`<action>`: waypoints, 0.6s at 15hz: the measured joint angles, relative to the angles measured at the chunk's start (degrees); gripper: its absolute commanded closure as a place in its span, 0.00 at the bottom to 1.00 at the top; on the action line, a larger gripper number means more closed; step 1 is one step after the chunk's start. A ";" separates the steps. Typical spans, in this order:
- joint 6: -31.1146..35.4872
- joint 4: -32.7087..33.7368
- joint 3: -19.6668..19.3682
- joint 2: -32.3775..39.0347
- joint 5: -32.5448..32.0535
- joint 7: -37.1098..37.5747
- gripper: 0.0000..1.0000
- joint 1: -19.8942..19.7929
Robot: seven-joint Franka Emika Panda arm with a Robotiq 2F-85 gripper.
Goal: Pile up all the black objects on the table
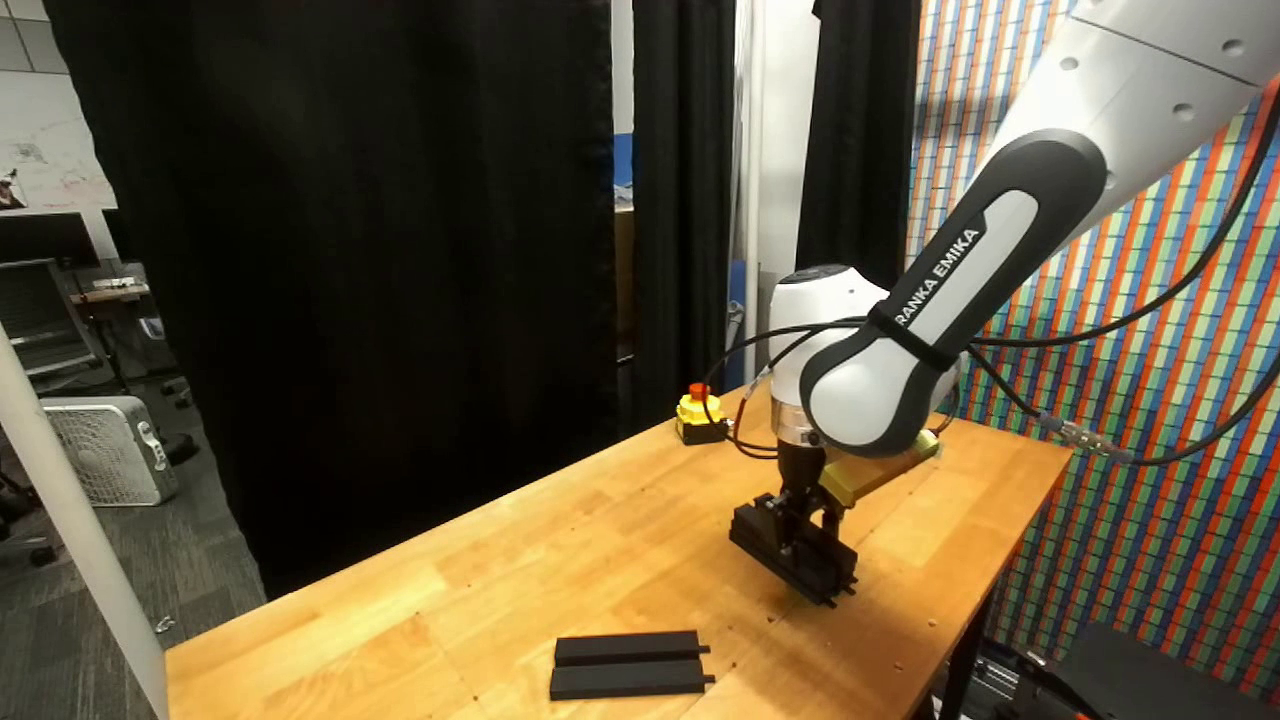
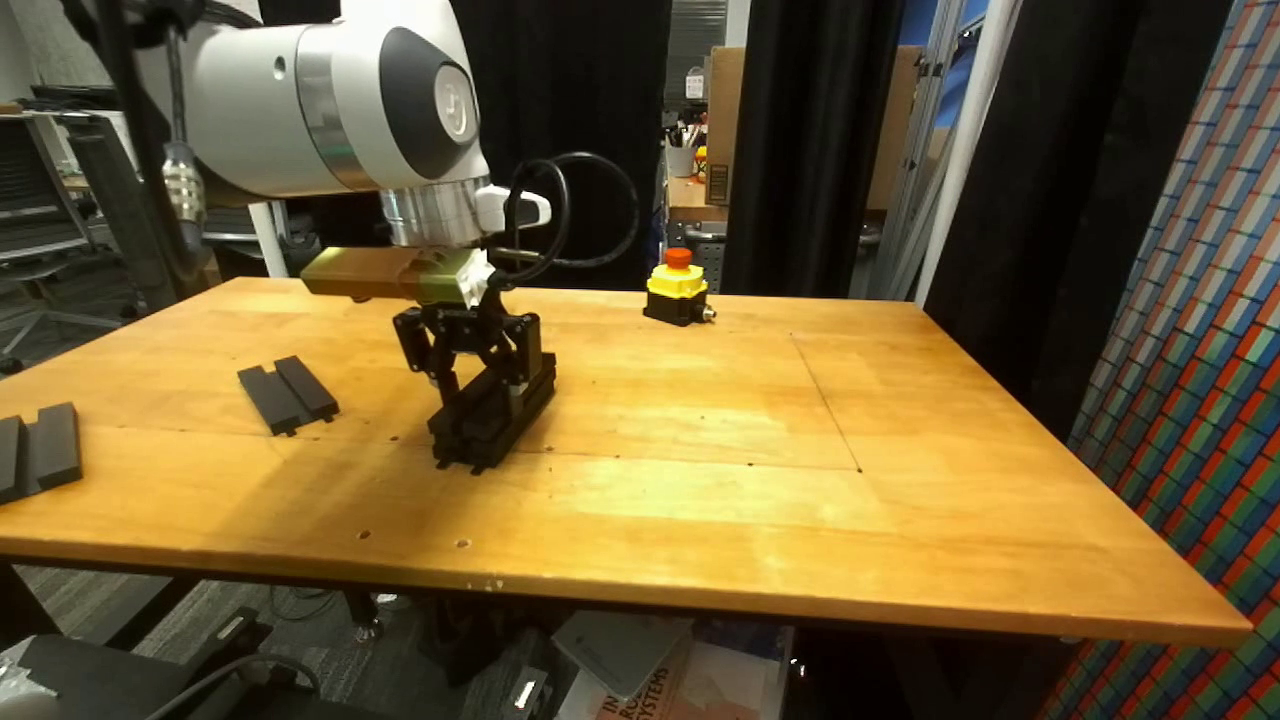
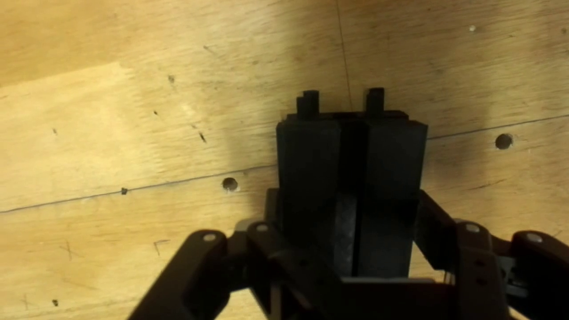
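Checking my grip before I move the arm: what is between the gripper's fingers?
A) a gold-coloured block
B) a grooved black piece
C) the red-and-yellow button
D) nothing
B, because the wrist view shows the gripper clamped on a grooved black piece, its fingers against both long sides.

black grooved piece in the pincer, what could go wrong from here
A bump might twist the black grooved piece loose, since its end juts past the pincer. Piled out of line with the nearby grooved plate, it might rock or slide, as both have raised ridges.
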 measured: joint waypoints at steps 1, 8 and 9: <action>0.18 -0.03 -0.09 0.00 0.00 -0.07 0.13 0.00; 0.35 -0.12 -0.34 0.17 0.00 -0.92 0.00 0.00; 0.36 -0.12 -0.34 0.17 0.00 -1.21 0.00 0.00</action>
